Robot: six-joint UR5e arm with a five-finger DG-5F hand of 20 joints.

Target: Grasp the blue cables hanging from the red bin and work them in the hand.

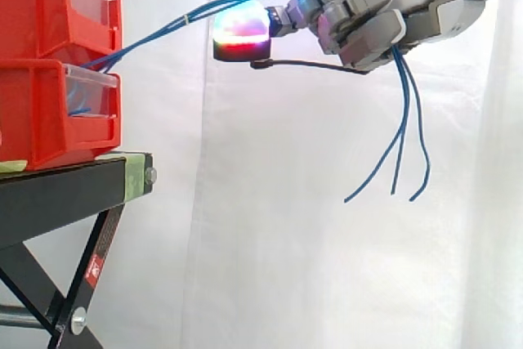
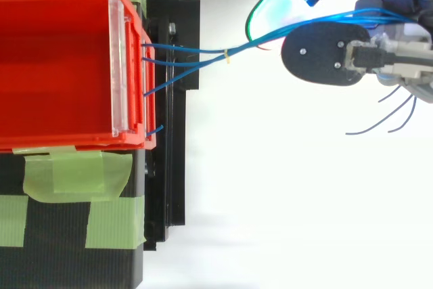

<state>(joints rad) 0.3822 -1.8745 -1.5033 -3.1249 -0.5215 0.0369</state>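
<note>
Several blue cables [image 1: 155, 35] leave the front of the lower red bin [image 1: 49, 116] and rise to the right, bound by a small yellow tie [image 2: 227, 55]. My hand [image 1: 372, 26] is at the upper right, level with the top bin, its fingers curled round the bundle. The cables' free ends [image 1: 400, 136] dangle below the hand in loose curves. One fingertip pad [image 1: 241, 30] glows red and white beside the strands, and another pad [image 2: 270, 8] glows cyan. In the top view the hand [image 2: 389, 62] is well right of the bin's front edge [image 2: 145, 65].
Two red bins are stacked on a black stand [image 1: 73, 185] at the left, with green tape [image 2: 74, 174] on the stand's top. A white curtain hangs behind. Open air lies between the stand and the hand.
</note>
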